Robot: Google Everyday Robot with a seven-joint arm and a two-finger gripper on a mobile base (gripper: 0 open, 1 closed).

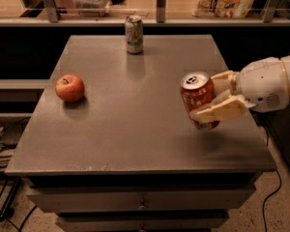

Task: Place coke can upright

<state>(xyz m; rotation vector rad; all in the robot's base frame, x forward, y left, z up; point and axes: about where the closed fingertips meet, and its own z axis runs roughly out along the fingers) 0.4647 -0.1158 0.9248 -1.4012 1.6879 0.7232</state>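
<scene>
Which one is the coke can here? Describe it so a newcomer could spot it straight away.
Start at the grey table; on its right side the pale gripper, reaching in from the right, is shut on the coke can. It is the red can with a silver top, unlike the pale can standing at the far edge and the apple on the left.

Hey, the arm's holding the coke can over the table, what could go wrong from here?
The end effector, over the table's right side, grips the coke can slightly tilted; released like this, it may tip and roll. It is near the table's right edge, so a rolling can might fall off.
</scene>
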